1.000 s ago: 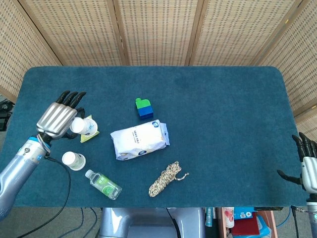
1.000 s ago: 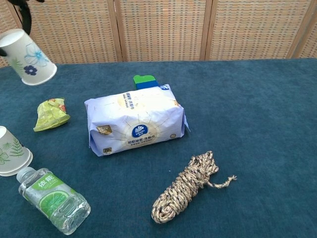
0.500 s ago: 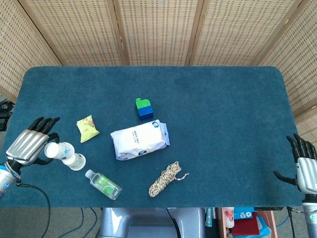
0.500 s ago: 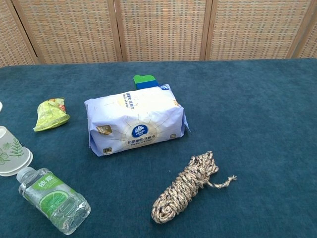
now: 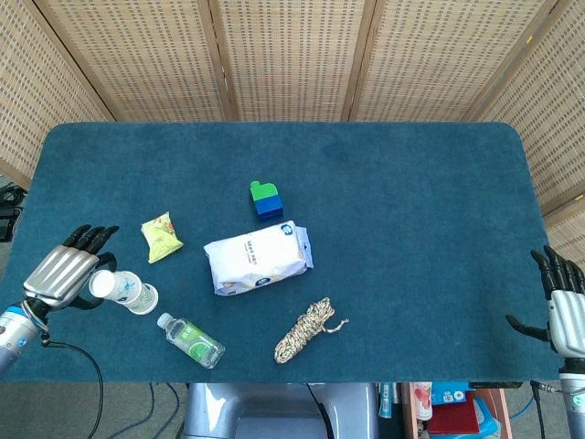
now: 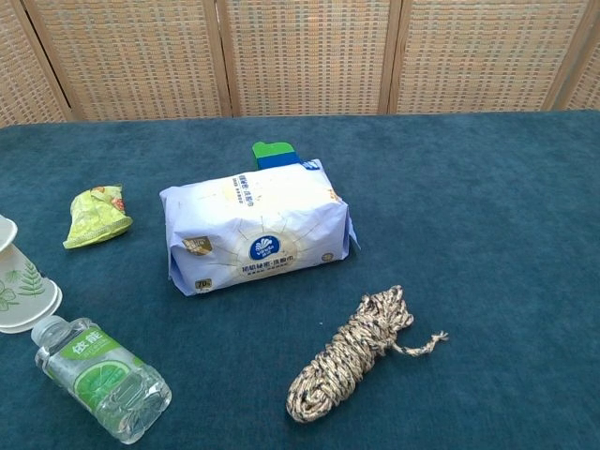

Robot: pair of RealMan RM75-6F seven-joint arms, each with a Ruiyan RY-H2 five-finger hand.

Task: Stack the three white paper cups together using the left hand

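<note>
A white paper cup with a green leaf print (image 5: 143,298) (image 6: 22,296) stands upside down near the table's front left. My left hand (image 5: 60,274) grips a second white paper cup (image 5: 107,284) just left of it, tilted. The held cup's edge (image 6: 5,232) overlaps the top of the standing cup at the left border of the chest view. No separate third cup shows in either view. The left hand itself is outside the chest view. My right hand (image 5: 567,311) hangs off the table's front right corner, fingers apart and holding nothing.
A small clear bottle with a green label (image 5: 189,338) (image 6: 98,378) lies just in front of the cups. Behind them is a yellow-green snack packet (image 5: 161,237) (image 6: 97,215). A white tissue pack (image 5: 258,259), green-blue blocks (image 5: 265,199) and a rope coil (image 5: 307,330) occupy the middle.
My left hand swung from beside the snack packet down to the front left with its cup, then edged right, so the held cup now overlaps the standing cup. The right hand hardly moved.
</note>
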